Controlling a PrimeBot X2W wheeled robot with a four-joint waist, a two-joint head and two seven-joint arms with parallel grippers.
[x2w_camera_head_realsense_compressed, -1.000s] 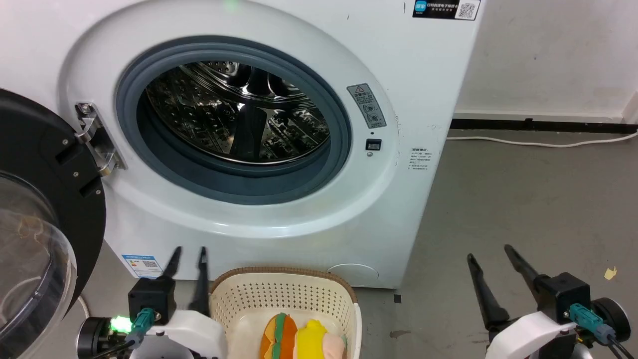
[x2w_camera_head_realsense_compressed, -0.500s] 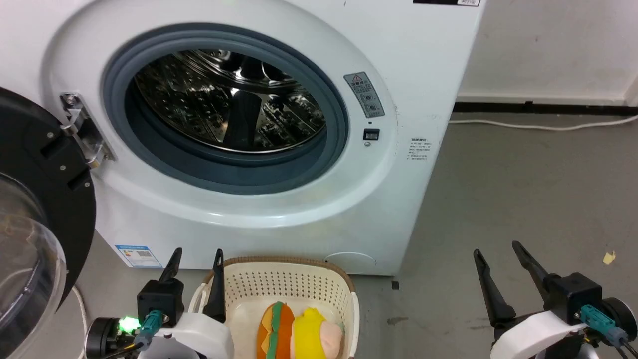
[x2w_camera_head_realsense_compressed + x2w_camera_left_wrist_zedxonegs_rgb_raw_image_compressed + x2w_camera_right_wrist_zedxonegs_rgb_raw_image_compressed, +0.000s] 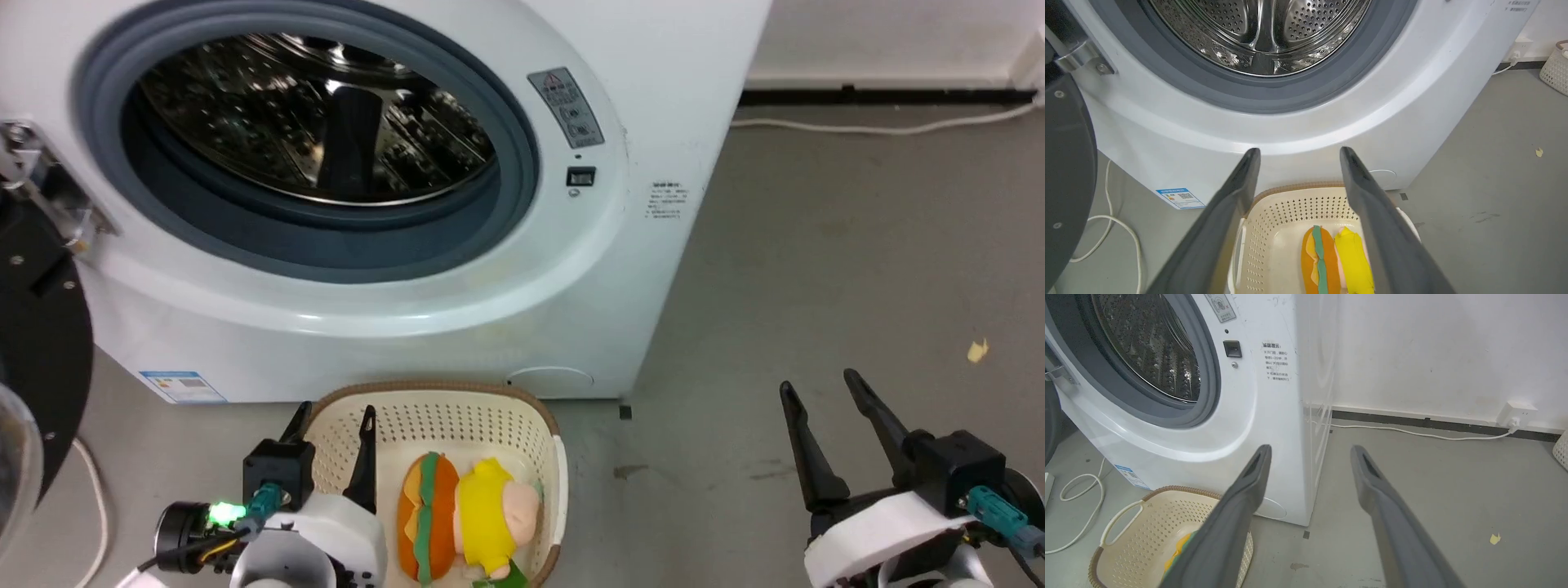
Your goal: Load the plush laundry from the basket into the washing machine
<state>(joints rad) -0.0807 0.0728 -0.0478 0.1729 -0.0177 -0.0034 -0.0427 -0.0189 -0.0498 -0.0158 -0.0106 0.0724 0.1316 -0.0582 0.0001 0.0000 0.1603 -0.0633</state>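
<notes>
The burger plush (image 3: 457, 514), with its orange bun and green stripe, and a yellow and pale pink plush lie in the cream basket (image 3: 457, 425) on the floor before the washing machine (image 3: 571, 310). The washer's port stands open onto the steel drum (image 3: 326, 114). My left gripper (image 3: 335, 412) is open over the basket's left rim, beside the plushes and apart from them. In the left wrist view its fingers (image 3: 1299, 150) frame the basket (image 3: 1298, 204) and plushes (image 3: 1327, 261). My right gripper (image 3: 818, 380) hangs open over bare floor to the right.
The black-rimmed glass door (image 3: 41, 367) swings out at the left. A white cable (image 3: 90, 506) loops on the floor below it, and another (image 3: 857, 126) runs along the back wall. A yellow scrap (image 3: 976, 351) lies on the grey floor. A second basket (image 3: 1555, 69) stands far right.
The head camera has tilted down, shifting the washer up the picture. My left gripper has moved right, from beside the basket to over its left rim. The right gripper holds its pose.
</notes>
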